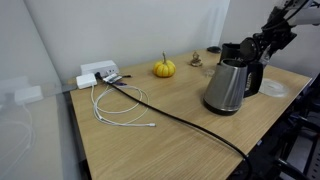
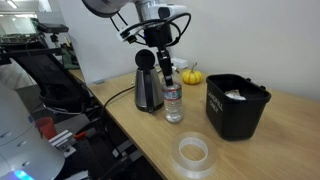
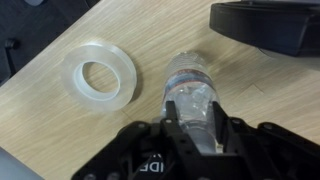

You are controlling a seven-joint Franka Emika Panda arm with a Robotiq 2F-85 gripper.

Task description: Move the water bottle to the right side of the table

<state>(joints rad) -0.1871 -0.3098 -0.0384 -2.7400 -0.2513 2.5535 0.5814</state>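
The water bottle (image 2: 173,103) is upright at the table (image 2: 262,156), long axis vertical, just beside the steel kettle (image 2: 149,88) and near the black bin (image 2: 237,106). The pincer (image 2: 166,75) is at the bottle's top. In the wrist view its fingers (image 3: 172,130) stand apart and flank the bottle's upper part. Whether they are clamped on the bottle or clear of it cannot be told. The approach axis is straight down along the bottle.
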